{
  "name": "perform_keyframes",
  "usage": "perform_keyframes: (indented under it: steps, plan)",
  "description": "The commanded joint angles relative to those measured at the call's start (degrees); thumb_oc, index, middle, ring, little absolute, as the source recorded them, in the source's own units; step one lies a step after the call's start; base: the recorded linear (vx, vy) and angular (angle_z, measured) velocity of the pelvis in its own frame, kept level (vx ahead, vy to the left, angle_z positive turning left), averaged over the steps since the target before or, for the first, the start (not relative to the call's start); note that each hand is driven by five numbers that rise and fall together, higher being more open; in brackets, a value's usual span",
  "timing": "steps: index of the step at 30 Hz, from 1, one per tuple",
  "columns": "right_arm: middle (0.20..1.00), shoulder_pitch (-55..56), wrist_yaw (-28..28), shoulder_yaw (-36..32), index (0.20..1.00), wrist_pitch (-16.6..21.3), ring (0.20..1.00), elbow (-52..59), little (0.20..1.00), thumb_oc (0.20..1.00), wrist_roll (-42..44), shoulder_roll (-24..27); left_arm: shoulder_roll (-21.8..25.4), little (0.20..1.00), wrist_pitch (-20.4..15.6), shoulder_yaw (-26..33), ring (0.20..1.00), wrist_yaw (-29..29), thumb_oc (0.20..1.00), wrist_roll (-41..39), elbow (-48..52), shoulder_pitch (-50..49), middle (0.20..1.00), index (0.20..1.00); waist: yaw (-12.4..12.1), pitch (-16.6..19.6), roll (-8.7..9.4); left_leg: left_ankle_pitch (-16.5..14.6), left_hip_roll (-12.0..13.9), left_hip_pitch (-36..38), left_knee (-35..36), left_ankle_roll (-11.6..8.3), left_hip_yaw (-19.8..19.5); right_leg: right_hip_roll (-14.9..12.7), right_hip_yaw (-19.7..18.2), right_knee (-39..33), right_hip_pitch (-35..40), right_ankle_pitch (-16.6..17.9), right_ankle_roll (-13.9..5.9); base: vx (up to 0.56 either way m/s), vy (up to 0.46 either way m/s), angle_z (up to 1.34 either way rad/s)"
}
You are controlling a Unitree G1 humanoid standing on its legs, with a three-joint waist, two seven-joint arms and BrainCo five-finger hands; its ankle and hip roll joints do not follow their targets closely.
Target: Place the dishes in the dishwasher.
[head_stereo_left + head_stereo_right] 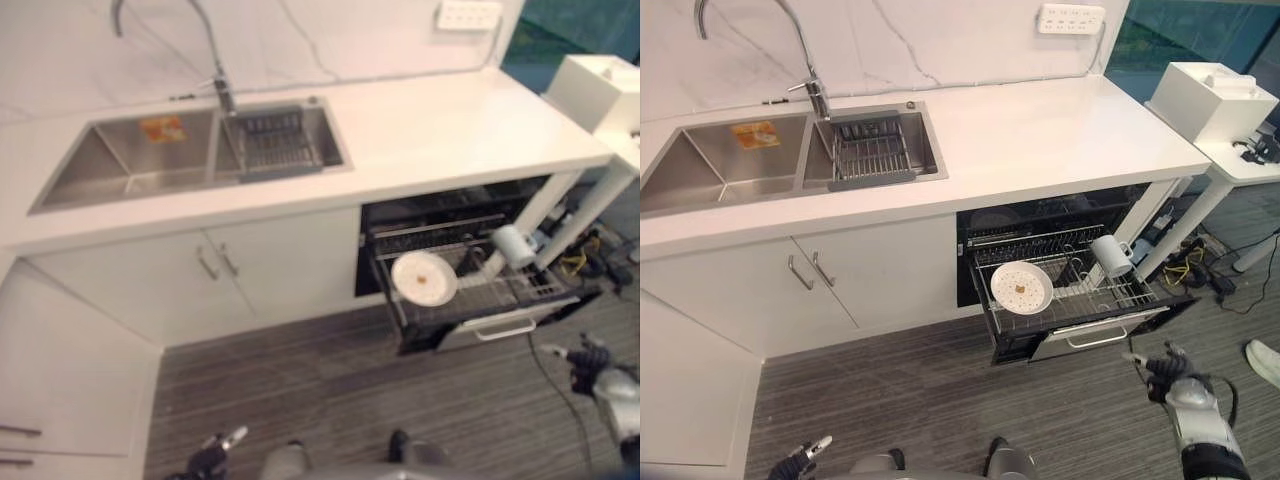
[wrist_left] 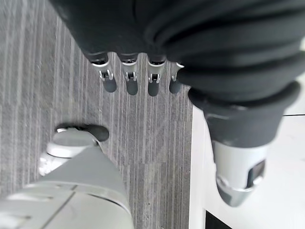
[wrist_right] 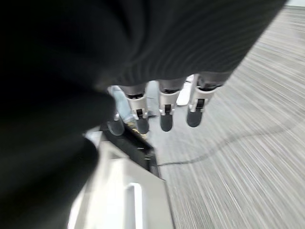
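Observation:
The dishwasher [image 1: 1040,215] under the counter stands open with its wire rack [image 1: 1118,293] pulled out in a drawer. A white plate [image 1: 1021,288] lies face up at the rack's left. A white mug [image 1: 1108,255] lies tilted at the rack's right. My right hand [image 1: 1165,367] hangs just in front of the drawer's right end, fingers [image 3: 165,114] relaxed and open, holding nothing. The drawer's silver front [image 3: 119,191] shows close by in the right wrist view. My left hand [image 1: 215,455] hangs low over the floor at the lower left, fingers [image 2: 131,78] straight and empty.
A double steel sink [image 1: 130,160] with a tall faucet [image 1: 218,80] sits in the white counter [image 1: 1060,130]; a wire drainer [image 1: 870,150] fills its right basin. White cabinet [image 1: 60,380] at left. A white box [image 1: 1210,98] on a side table, cables [image 1: 1188,265] beneath, a white shoe [image 1: 1262,358] at right.

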State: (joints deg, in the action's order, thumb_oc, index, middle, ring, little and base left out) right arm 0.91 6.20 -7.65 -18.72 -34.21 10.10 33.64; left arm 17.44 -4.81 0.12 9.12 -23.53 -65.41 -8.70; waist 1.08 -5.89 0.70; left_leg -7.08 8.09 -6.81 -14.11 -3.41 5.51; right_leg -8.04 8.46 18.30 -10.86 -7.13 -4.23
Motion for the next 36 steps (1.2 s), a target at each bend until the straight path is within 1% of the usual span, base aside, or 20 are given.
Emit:
perform_keyframes:
  steps: [1,2,4,5,7,8,9,10,14,18,20,23,24,26,27,28,29,34,36]
  plan:
    - [1.0,-8.76,2.3,0.7,1.0,2.16,1.0,-1.04,1.0,1.0,4.8,2.24,2.28,1.0,-2.84,0.7,1.0,0.06,1.0,2.71,0.66,0.94,1.0,1.0,-2.03,-3.26,1.43,-2.5,1.88,-0.29,-3.08,0.41,1.09,-0.78,-0.8,-1.11,2.49,1.1,-0.63,0.1,-0.038,-0.01]
    - [1.0,-8.71,3.21,0.82,1.0,2.59,1.0,-2.72,1.0,1.0,4.66,1.29,2.18,1.0,-3.0,0.39,1.0,-0.14,1.0,2.72,-0.05,0.81,1.0,1.0,-2.05,-2.97,1.21,-2.62,1.98,0.19,-3.08,0.35,1.17,-0.84,-0.69,-1.11,2.99,0.88,-0.63,0.1,-0.049,0.0]
    - [1.0,-9.25,2.86,1.19,1.0,3.06,1.0,-5.38,1.0,1.0,9.18,0.12,2.29,1.0,-2.65,0.03,1.0,-0.15,1.0,3.19,-0.55,0.92,1.0,1.0,-2.24,-2.6,0.87,-2.79,2.01,0.7,-3.08,0.25,1.09,-0.81,-0.59,-1.11,3.57,0.51,-0.6,0.09,-0.053,0.02]
    - [1.0,-9.73,2.29,1.34,1.0,2.72,1.0,-6.73,1.0,1.0,10.34,-0.5,2.33,1.0,-2.72,-0.28,1.0,0.0,1.0,3.32,-1.04,1.12,1.0,1.0,-2.37,-2.46,0.67,-2.79,2.06,0.82,-3.08,0.16,1.03,-0.87,-0.45,-1.11,3.74,0.39,-0.57,0.08,-0.044,0.01]
    - [1.0,-11.23,0.09,1.91,1.0,4.18,1.0,-12.08,1.0,1.0,16.07,-2.53,2.16,1.0,-3.39,-1.51,1.0,0.25,1.0,3.28,-2.59,1.77,1.0,1.0,-2.86,-2.1,0.1,-2.69,2.08,1.12,-3.08,0.07,0.71,-0.98,-0.08,-1.11,4.17,0.19,-0.47,0.08,-0.039,-0.01]
    - [1.0,-12.07,-1.08,1.71,1.0,5.86,1.0,-15.51,1.0,1.0,18.89,-3.49,2.08,1.0,-3.78,-2.12,1.0,0.42,1.0,3.31,-3.33,2.13,1.0,1.0,-3.15,-2.02,-0.19,-2.7,2.07,1.31,-3.08,0.04,0.51,-1.04,0.12,-1.11,4.39,0.08,-0.43,0.08,-0.036,0.01]
    - [1.0,-13.13,-1.33,1.3,1.0,8.07,1.0,-19.32,1.0,1.0,20.71,-4.24,1.92,1.0,-3.87,-2.79,1.0,0.51,1.0,3.47,-4.03,2.61,1.0,1.0,-3.53,-1.8,-0.51,-2.65,2.02,1.44,-3.08,0.0,0.28,-1.07,0.35,-1.11,4.66,-0.07,-0.37,0.08,-0.037,0.01]
    - [1.0,-13.69,-1.05,1.25,1.0,9.36,1.0,-21.45,1.0,1.0,21.54,-4.56,1.8,1.0,-4.18,-3.32,1.0,0.6,1.0,3.75,-4.54,2.76,1.0,1.0,-3.83,-1.63,-0.72,-2.66,1.96,1.51,-3.08,0.01,0.12,-1.1,0.52,-1.11,4.8,-0.16,-0.38,0.07,-0.032,0.07]
    - [1.0,-16.61,-1.58,1.31,1.0,12.05,1.0,-28.01,1.0,1.0,22.58,-4.36,1.93,1.0,-4.02,-5.12,1.0,0.85,1.0,3.9,-5.44,3.01,1.0,1.0,-4.86,-1.16,-1.68,-2.51,1.66,1.68,-3.08,-0.12,-0.75,-1.33,1.15,-1.11,5.23,-0.38,-0.35,0.06,-0.028,0.11]
    - [1.0,-20.26,-1.7,2.19,1.0,12.89,1.0,-34.69,1.0,1.0,21.4,-2.15,2.49,1.0,-3.16,-6.51,1.0,0.6,1.0,3.43,-6.03,3.61,1.0,1.0,-5.93,-1.14,-2.89,-1.88,1.08,1.42,-3.08,-0.25,-2.11,-1.65,1.59,-1.11,5.34,-0.29,-0.4,0.05,-0.035,0.13]
    - [1.0,-21.57,-1.51,2.56,1.0,12.86,1.0,-35.67,1.0,1.0,20.76,-1.29,2.55,1.0,-2.88,-6.82,1.0,0.44,1.0,3.38,-5.96,3.67,1.0,1.0,-6.21,-1.27,-3.27,-1.76,0.78,1.25,-3.08,-0.25,-2.54,-1.76,1.62,-1.11,5.26,-0.27,-0.42,0.02,-0.011,0.01]
    - [1.0,-27.4,0.02,5.56,1.0,12.17,1.0,-36.7,1.0,1.0,18.2,1.54,3.1,1.0,-1.46,-8.01,1.0,0.54,1.0,2.48,-4.51,4.49,1.0,1.0,-7.11,-2.8,-4.95,-0.78,-0.29,-0.6,-3.08,-0.27,-3.98,-2.42,1.68,-1.11,3.86,0.46,-0.45,-0.03,-0.02,0.04]
    - [1.0,-27.4,0.02,5.56,1.0,12.17,1.0,-36.7,1.0,1.0,18.2,1.54,3.1,1.0,-1.46,-8.01,1.0,0.54,1.0,2.48,-4.51,4.49,1.0,1.0,-7.11,-2.8,-4.95,-0.78,-0.29,-0.6,-3.08,-0.27,-3.98,-2.42,1.68,-1.11,3.86,0.46,-0.45,-0.07,0.014,0.12]
    - [1.0,-33.31,0.62,7.6,1.0,11.63,1.0,-37.09,1.0,1.0,15.53,5.59,3.09,1.0,-0.34,-9.28,1.0,0.47,1.0,1.16,-2.53,5.54,1.0,1.0,-7.53,-5.1,-7.12,-0.13,-1.74,-2.88,-3.08,-0.13,-4.75,-3.28,1.36,-1.11,1.77,1.14,-0.54,-0.17,0.063,0.22]
    - [1.0,-35.86,0.75,8.46,1.0,11.59,1.0,-37.36,1.0,1.0,14.55,6.95,3.06,1.0,0.11,-9.7,1.0,0.42,1.0,0.31,-1.96,6.18,1.0,1.0,-7.56,-6.03,-7.94,0.16,-2.16,-3.92,-3.08,-0.13,-4.9,-3.63,1.23,-1.11,0.72,1.45,-0.6,-0.19,0.073,0.1]
    - [1.0,-37.2,0.81,8.92,1.0,11.44,1.0,-37.34,1.0,1.0,14.21,7.75,3.15,1.0,0.32,-9.98,1.0,0.39,1.0,-0.22,-1.66,6.46,1.0,1.0,-7.61,-6.57,-8.36,0.29,-2.38,-4.44,-3.08,-0.15,-4.96,-3.8,1.17,-1.11,0.21,1.58,-0.62,-0.25,0.092,0.03]
    - [1.0,-42.4,0.82,10.87,1.0,11.02,1.0,-37.48,1.0,1.0,13.29,10.58,3.21,1.0,0.55,-10.92,1.0,0.53,1.0,-1.42,-0.68,7.82,1.0,1.0,-7.72,-8.83,-9.9,0.78,-3.2,-6.53,-3.08,-0.06,-5.27,-4.33,0.77,-1.11,-1.79,2.1,-0.68,-0.26,0.085,0.09]
    - [1.0,-55.82,0.59,18.1,1.0,11.0,1.0,-36.57,1.0,1.0,10.23,15.27,3.3,1.0,0.18,-13.14,1.0,0.25,1.0,-5.83,1.46,9.25,1.0,1.0,-7.59,-13.51,-12.86,1.78,-4.68,-11.06,-3.08,0.12,-5.37,-5.16,-0.43,-1.11,-6.43,3.1,-0.72,-0.15,0.083,-0.03]
    - [1.0,-59.85,0.21,20.34,1.0,11.2,1.0,-36.02,1.0,1.0,8.83,16.19,3.2,1.0,0.15,-13.27,1.0,0.21,1.0,-6.84,2.5,9.15,1.0,1.0,-7.5,-14.56,-13.68,1.94,-4.94,-12.25,-3.08,0.13,-5.19,-5.3,-0.9,-1.11,-7.71,3.33,-0.77,-0.03,0.068,-0.21]
